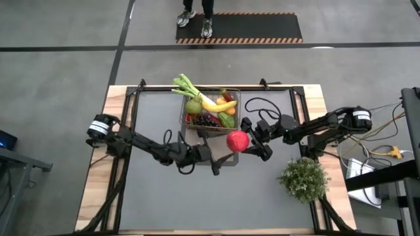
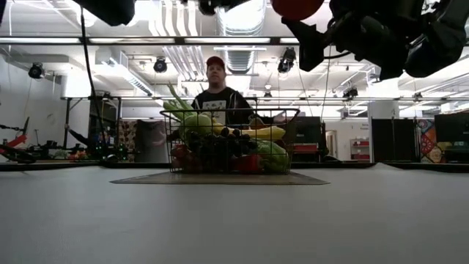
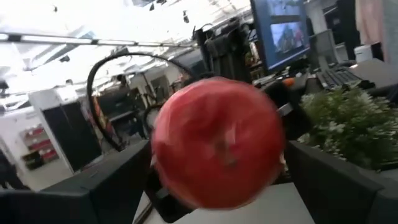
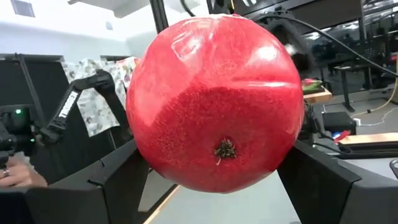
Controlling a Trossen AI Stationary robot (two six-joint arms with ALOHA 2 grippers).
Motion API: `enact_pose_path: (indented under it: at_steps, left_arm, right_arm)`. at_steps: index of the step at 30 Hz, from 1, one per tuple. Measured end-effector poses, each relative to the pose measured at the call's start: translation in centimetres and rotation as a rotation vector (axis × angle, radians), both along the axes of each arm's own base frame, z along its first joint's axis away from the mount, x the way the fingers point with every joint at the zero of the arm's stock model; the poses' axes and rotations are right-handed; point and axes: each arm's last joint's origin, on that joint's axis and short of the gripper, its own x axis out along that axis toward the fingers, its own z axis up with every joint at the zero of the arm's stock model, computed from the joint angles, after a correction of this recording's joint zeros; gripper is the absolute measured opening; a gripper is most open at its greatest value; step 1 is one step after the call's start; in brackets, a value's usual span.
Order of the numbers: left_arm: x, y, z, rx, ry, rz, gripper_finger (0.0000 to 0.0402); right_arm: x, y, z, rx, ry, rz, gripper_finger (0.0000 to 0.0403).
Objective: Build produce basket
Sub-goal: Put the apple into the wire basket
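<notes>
The red apple [image 1: 237,140] hangs in the air in front of the basket, between my two grippers. My right gripper [image 1: 248,141] comes in from the right and is shut on it. My left gripper [image 1: 223,160] points at the apple from the left. It is open, and its fingers [image 3: 112,183] stand wide on either side of the apple [image 3: 217,143] without touching it. The dark wire basket [image 1: 237,98] rests on the mat toward the far edge. It holds the leek [image 1: 187,85], banana [image 1: 221,105], pear [image 1: 193,106] and grapes [image 1: 209,119]. My right gripper pinches the apple between its two fingers [image 4: 311,180], on opposite sides [image 4: 146,165] of its round body. The fingers come roughly level from the table's right side. The apple is lifted clear of the table [image 2: 297,6], its dried blossom end [image 4: 224,149] facing the wrist camera.
A bushy grey-green plant [image 1: 303,178] stands near the right edge, just nearer than my right arm. The dark grey mat [image 1: 197,203] covers most of the table. A person [image 2: 216,88] stands beyond the far edge, behind the basket [image 2: 289,139].
</notes>
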Motion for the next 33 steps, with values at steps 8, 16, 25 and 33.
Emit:
enact_pose_path:
  at_steps: [8, 16, 25, 33]
  left_arm:
    - [0.2, 0.6, -0.3, 0.01, 0.004, -0.065, 0.0349]
    - [0.8, 2.1, -0.4, -0.034, -0.027, -0.141, 0.0348]
    - [0.8, 2.1, -0.5, -0.06, -0.03, -0.146, 0.029]
    - [0.8, 2.3, -0.8, -0.074, -0.01, -0.094, 0.0283]
  right_arm:
    - [0.0, 0.0, 0.0, -0.003, 0.0, 0.011, 0.0306]
    - [0.0, 0.0, 0.0, 0.001, 0.0, 0.014, 0.0306]
    - [0.0, -0.2, 0.0, 0.027, 0.016, 0.011, 0.0322]
    - [0.1, -0.3, -0.5, 0.038, 0.08, -0.019, 0.0366]
